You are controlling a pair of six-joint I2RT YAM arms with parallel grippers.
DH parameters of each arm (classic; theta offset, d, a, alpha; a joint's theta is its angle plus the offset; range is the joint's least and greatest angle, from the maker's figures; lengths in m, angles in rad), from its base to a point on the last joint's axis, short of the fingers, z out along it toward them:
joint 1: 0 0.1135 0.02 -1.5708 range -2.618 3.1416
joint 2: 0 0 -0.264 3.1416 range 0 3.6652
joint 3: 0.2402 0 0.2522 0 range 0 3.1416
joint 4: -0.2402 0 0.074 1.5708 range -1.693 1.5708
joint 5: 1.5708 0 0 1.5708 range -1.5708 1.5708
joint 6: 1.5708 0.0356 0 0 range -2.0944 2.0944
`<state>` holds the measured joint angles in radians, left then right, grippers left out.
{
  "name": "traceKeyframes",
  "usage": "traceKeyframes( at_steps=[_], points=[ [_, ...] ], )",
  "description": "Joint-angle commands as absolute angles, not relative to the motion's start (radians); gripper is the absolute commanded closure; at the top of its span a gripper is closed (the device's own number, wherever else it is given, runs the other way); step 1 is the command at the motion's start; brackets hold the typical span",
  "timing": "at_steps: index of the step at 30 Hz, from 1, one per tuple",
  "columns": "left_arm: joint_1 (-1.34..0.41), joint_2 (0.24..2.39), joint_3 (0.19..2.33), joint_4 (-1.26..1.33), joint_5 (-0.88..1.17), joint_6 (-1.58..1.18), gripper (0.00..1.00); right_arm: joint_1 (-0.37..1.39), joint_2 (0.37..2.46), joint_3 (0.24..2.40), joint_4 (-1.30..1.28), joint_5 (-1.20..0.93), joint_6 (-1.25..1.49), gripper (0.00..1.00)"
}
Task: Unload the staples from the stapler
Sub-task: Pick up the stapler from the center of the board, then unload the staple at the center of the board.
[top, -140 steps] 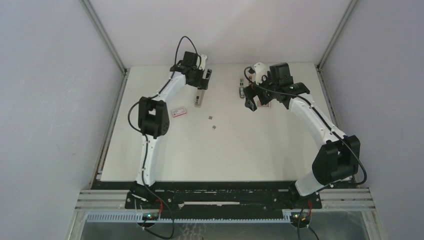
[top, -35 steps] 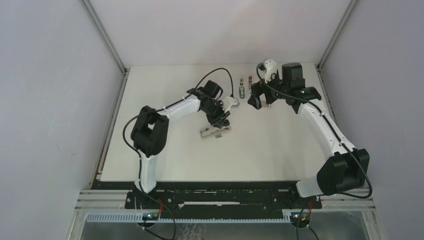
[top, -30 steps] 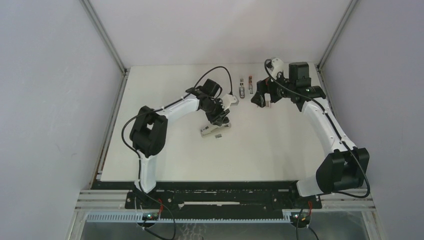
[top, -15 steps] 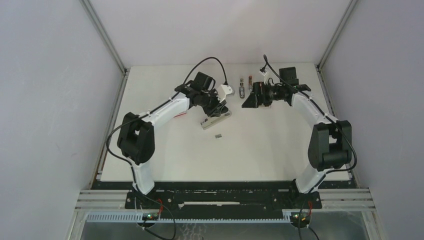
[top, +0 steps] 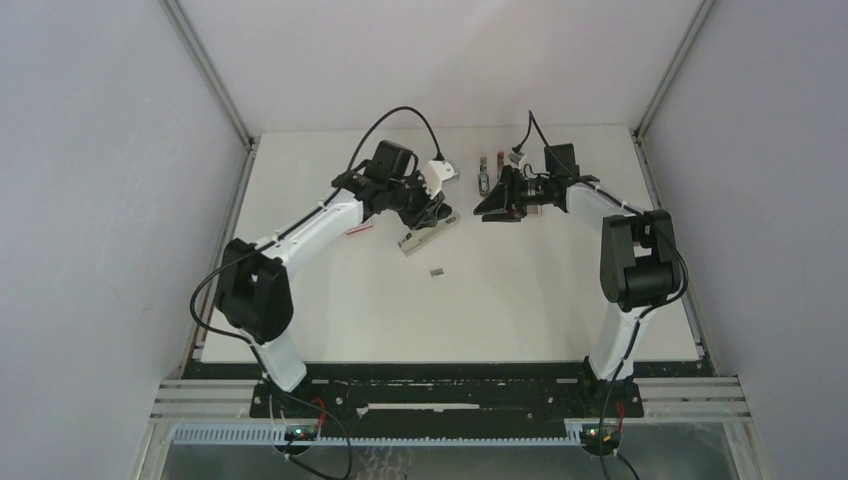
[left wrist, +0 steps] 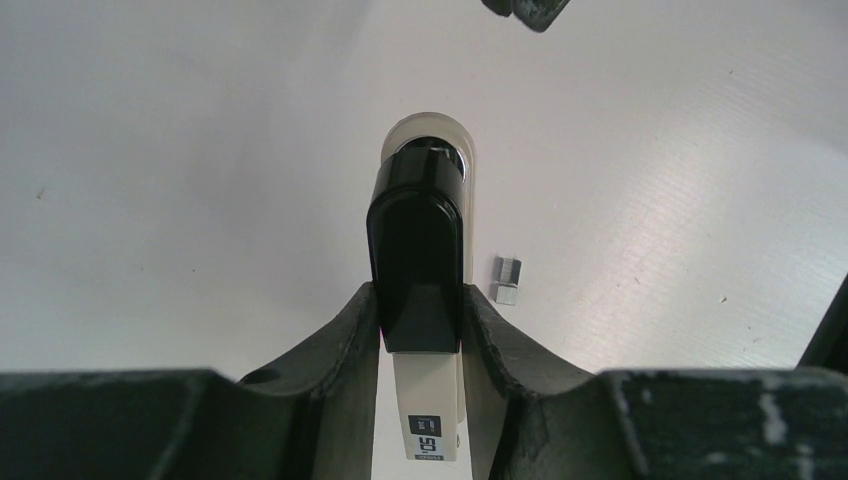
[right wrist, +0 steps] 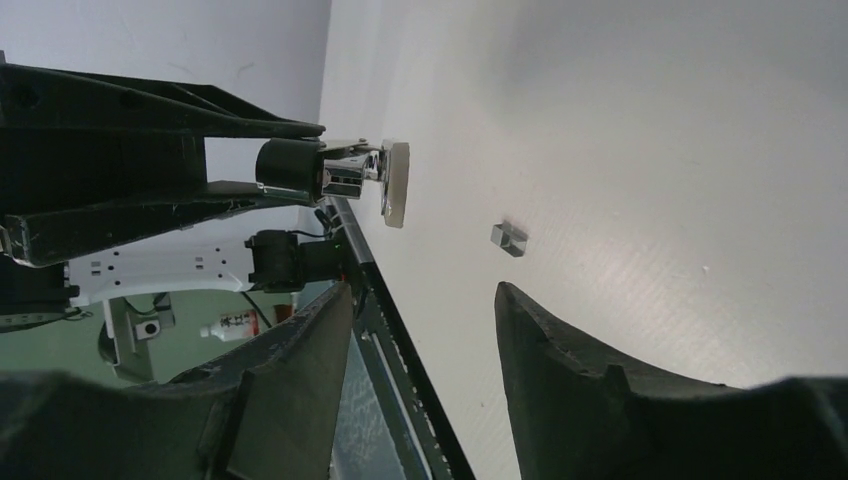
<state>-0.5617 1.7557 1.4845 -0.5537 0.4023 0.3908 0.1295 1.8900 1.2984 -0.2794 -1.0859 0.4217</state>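
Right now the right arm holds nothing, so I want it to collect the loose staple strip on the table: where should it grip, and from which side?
Probably across its two long sides, straight down from above: the staple strip lies flat on the table, a short bar clear of the stapler that the left gripper holds.

Lab (white walls (top: 90,200), alu frame (top: 208,75)).

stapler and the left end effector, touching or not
Touching. The left wrist view shows the left end effector with its fingers pressed against both sides of the stapler, no gap on either side.
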Motion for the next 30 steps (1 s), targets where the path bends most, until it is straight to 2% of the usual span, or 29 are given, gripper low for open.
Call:
traceKeyframes(
  at_steps=[1,9,22,30],
  points=[
    [-0.560,1.667,1.469,-0.480,0.424,0.348,1.00,0.162,1.903,1.301,-0.195,-1.143,0.505,0.45],
    [-0.573,1.651,1.445,-0.470,0.450,0.334,1.00,0.198,1.932,1.301,-0.148,-1.167,0.549,0.47],
    [-0.598,1.651,1.449,-0.476,0.460,0.326,1.00,0.207,1.974,1.301,-0.152,-1.179,0.550,0.58],
    [-0.602,1.646,1.449,-0.477,0.462,0.325,1.00,0.213,1.993,1.291,-0.132,-1.184,0.566,0.62]
  ],
)
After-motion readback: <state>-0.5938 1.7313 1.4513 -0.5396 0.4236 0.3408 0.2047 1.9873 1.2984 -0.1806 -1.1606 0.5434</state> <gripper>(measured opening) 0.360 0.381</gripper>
